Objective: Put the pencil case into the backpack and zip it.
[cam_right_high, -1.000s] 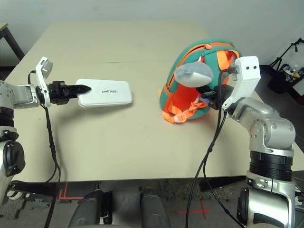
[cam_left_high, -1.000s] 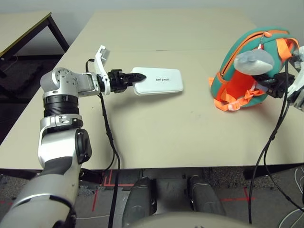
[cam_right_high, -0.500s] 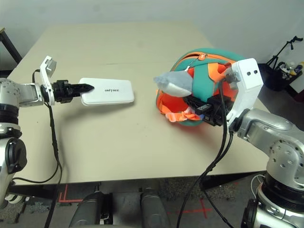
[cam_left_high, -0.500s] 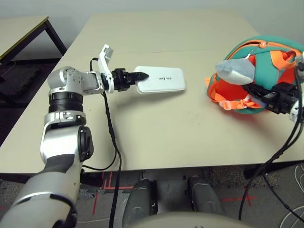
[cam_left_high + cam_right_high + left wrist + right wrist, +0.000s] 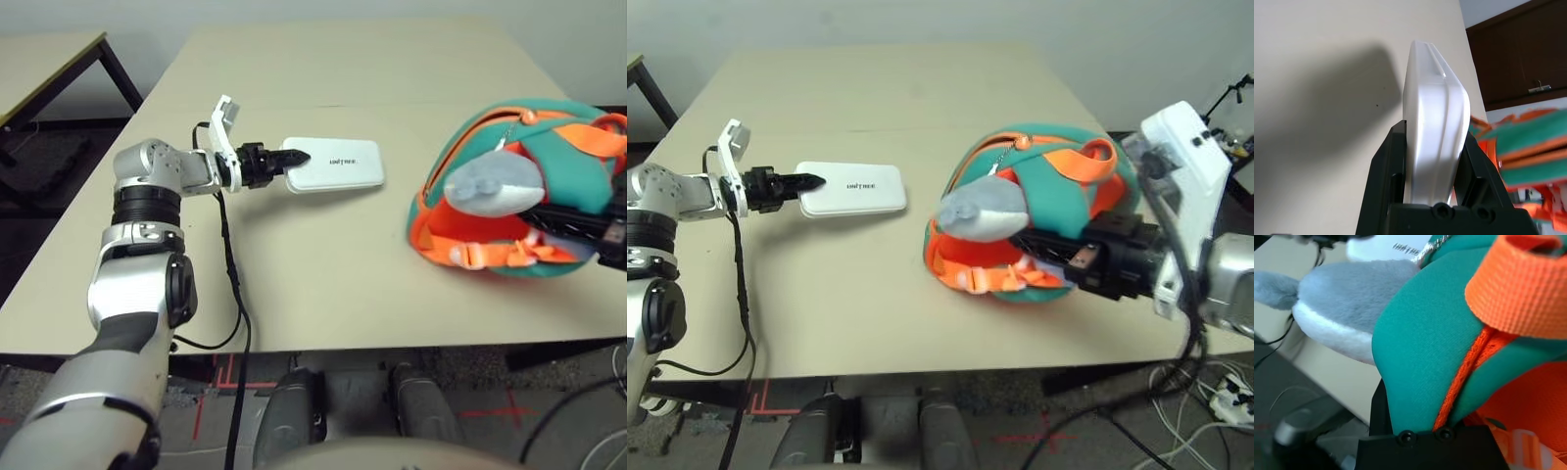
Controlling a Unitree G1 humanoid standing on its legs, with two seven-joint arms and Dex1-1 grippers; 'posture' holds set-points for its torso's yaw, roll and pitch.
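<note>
The white pencil case (image 5: pixel 341 164) is held level just above the tan table (image 5: pixel 323 274), left of centre. My left gripper (image 5: pixel 292 157) is shut on its left end; in the left wrist view the case (image 5: pixel 1432 112) stands edge-on between the two black fingers (image 5: pixel 1392 166). The teal backpack (image 5: pixel 1058 186) with orange straps and zipper lies tipped over at the right, its grey plush fish charm (image 5: pixel 980 208) on top facing the case. My right gripper (image 5: pixel 1063 257) is shut on a teal part of the backpack; teal fabric (image 5: pixel 1425 347) fills the right wrist view and hides the fingertips.
A black cable (image 5: pixel 230 274) hangs from my left wrist over the table's front edge. A second table (image 5: pixel 44 64) stands at the far left. Bare tabletop lies between the case and the backpack. Cables and a tripod (image 5: pixel 1227 98) are on the floor at the right.
My right arm has dragged the backpack left and toward the table's front, tipping it further over. The left gripper still holds the case at about the same spot.
</note>
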